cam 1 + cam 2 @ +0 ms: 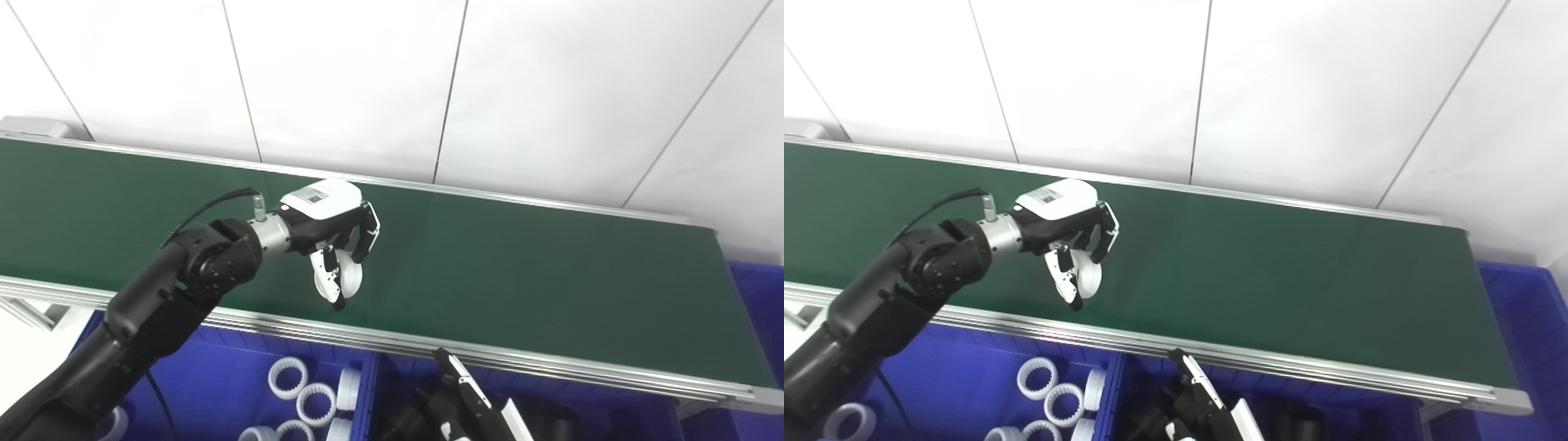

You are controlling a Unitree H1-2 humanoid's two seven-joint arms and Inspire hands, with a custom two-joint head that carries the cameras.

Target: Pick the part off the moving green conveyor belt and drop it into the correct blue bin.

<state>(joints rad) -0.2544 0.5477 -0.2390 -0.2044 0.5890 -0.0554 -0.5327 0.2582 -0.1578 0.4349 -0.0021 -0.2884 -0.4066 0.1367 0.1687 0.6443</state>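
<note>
My left hand [334, 236] hangs over the green conveyor belt [520, 269], its fingers and thumb closed around a white ring-shaped part [350, 275]; it also shows in the right eye view [1088, 275]. The part is held well above the belt near its front edge. My right hand [468, 404] sits low at the bottom of the picture, over the blue bin holding black parts [551, 419]; its fingers are only partly visible. The blue bin on the left [233, 373] holds several white toothed rings [286, 378].
The belt has silver rails along its front [490, 352] and back edges. A white panelled wall stands behind it. Another blue bin [756, 294] sits past the belt's right end.
</note>
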